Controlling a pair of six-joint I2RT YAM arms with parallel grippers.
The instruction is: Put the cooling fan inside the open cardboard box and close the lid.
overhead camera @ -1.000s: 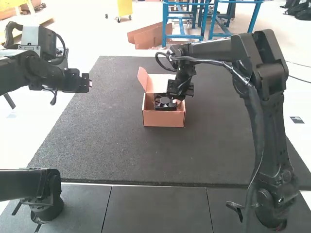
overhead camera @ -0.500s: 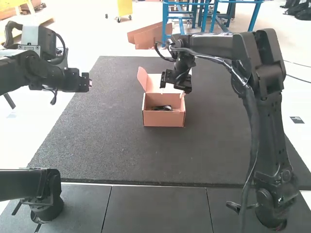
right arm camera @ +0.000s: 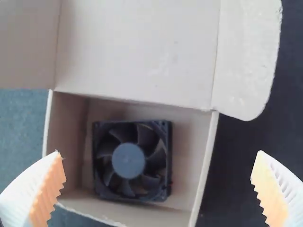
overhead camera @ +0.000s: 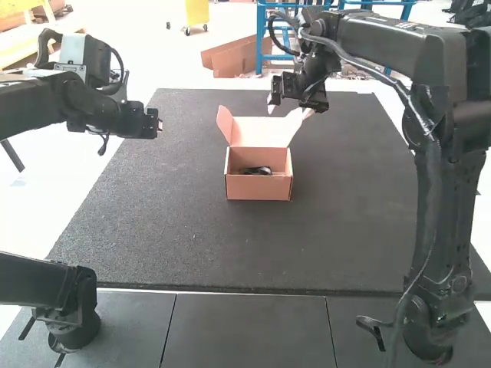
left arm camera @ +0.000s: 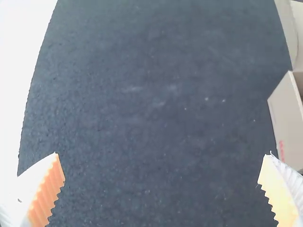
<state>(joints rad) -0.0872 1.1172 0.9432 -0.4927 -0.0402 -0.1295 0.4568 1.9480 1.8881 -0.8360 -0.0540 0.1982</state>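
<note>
On the dark tabletop (overhead camera: 192,230), the fan (right arm camera: 130,161) lies flat inside the open box (overhead camera: 258,184); my right end effector (overhead camera: 298,98) hangs above its lid, fingers apart, and my left end effector (overhead camera: 153,123), also apart, is well aside.

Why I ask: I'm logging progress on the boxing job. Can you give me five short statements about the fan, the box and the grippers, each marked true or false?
1. The cooling fan lies inside the cardboard box. True.
2. The box's lid is closed. False: it stands open, raised at the back of the box.
3. The right gripper holds the fan. False: it is open and empty, above and behind the box.
4. The left gripper is open over the black mat, apart from the box. True.
5. The box stands on the black mat. True.
</note>
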